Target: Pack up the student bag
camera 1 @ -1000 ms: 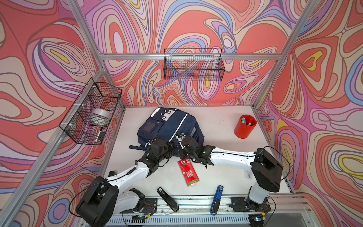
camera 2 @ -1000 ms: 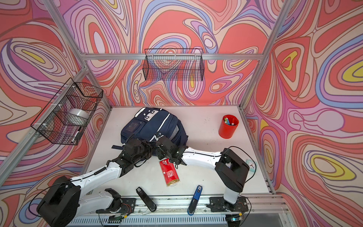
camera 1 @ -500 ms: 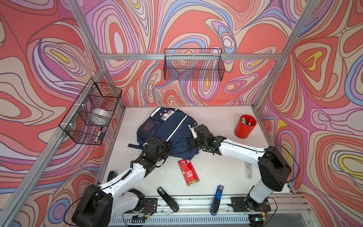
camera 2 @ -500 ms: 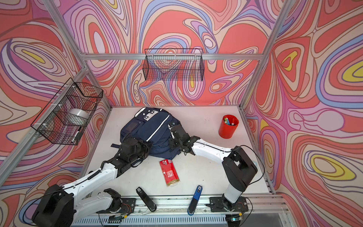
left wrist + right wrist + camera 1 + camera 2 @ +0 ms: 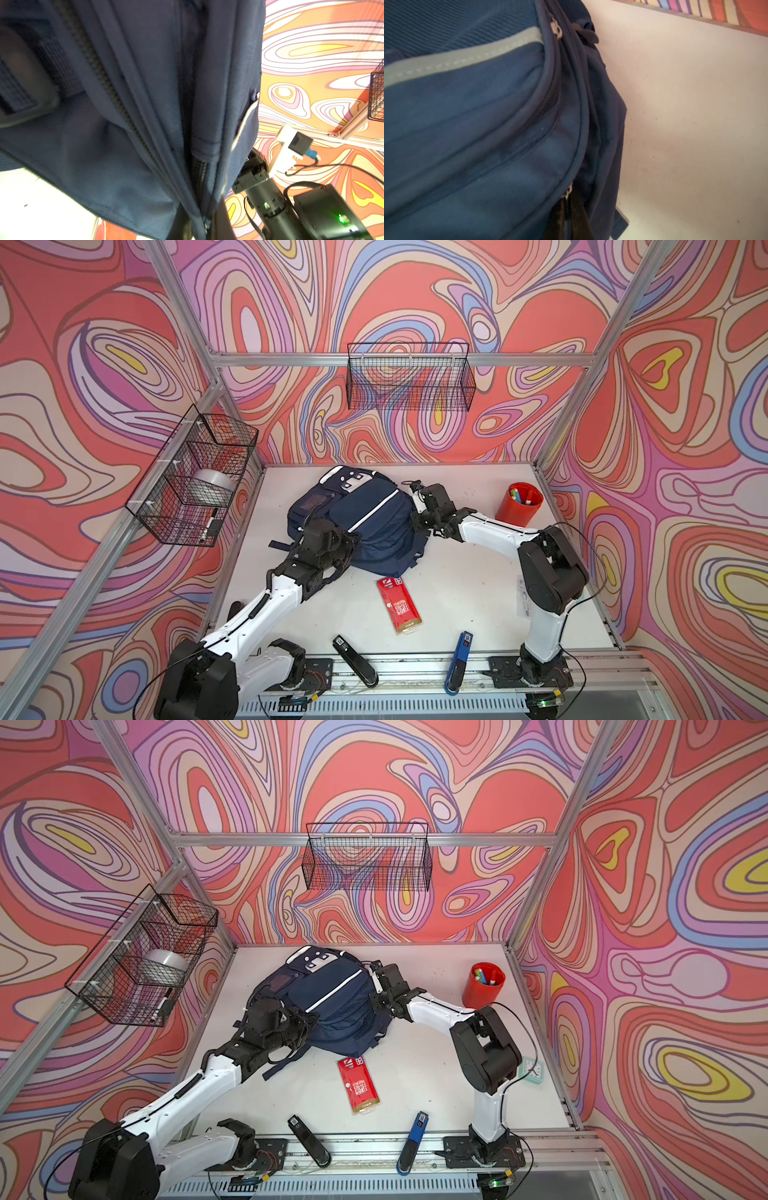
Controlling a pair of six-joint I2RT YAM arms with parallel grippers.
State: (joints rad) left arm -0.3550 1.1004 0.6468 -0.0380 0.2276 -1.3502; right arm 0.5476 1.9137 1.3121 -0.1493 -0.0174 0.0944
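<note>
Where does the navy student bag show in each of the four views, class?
Top view: student bag in the middle of the table.
Top view: student bag, likewise mid-table.
Left wrist: student bag fills most of the picture.
Right wrist: student bag fills over half, table beside it.
Shared landmark: its white stripe.

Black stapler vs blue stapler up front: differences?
Colour: the black stapler is black throughout; the blue stapler is mostly blue.
Pose: the black stapler's far end angles left, the blue stapler's right.
Place: the black stapler lies left of the red packet, the blue stapler right of it.
Shared: both lie flat, near ends over the front rail.
</note>
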